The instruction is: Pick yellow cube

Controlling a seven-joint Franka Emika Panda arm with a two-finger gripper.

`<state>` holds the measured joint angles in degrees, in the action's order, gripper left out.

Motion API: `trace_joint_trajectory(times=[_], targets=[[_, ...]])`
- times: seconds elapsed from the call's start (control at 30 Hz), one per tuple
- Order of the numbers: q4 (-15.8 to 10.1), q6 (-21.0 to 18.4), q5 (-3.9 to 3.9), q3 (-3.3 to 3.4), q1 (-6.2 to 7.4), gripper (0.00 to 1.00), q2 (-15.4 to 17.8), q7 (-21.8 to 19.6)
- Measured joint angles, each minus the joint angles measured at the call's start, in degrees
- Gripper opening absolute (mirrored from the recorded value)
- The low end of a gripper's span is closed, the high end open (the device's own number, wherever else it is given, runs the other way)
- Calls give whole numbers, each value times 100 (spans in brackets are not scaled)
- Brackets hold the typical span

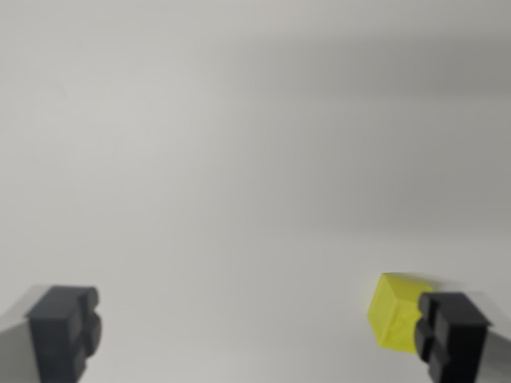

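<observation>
I am observing one small bright yellow plastic-looking cube point(394, 312), turned corner-on and sitting on the plain white surface point(239, 159) at the wrist view's lower right, partly hidden behind one black fingertip point(452, 333) of the gripper point(257, 331), whose jaws are standing wide apart, holding nothing.

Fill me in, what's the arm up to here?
A Panda arm is going for the yellow cube. The gripper is open, with nothing between its jaws. The cube sits on the plain white surface at the wrist view's right, just inside the right-hand finger, which partly covers it. It is well off centre, so the grasp has not been made yet.
</observation>
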<state>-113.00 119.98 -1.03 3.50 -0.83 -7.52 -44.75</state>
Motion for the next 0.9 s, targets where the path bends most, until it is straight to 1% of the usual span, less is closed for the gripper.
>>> trace_joint_trajectory(times=[0.17,0.23,0.9], targets=[[-12,7,0,1,-2,100,4,-11],[-68,45,0,1,-17,100,23,-17],[-1179,911,16,4,-326,100,274,55]])
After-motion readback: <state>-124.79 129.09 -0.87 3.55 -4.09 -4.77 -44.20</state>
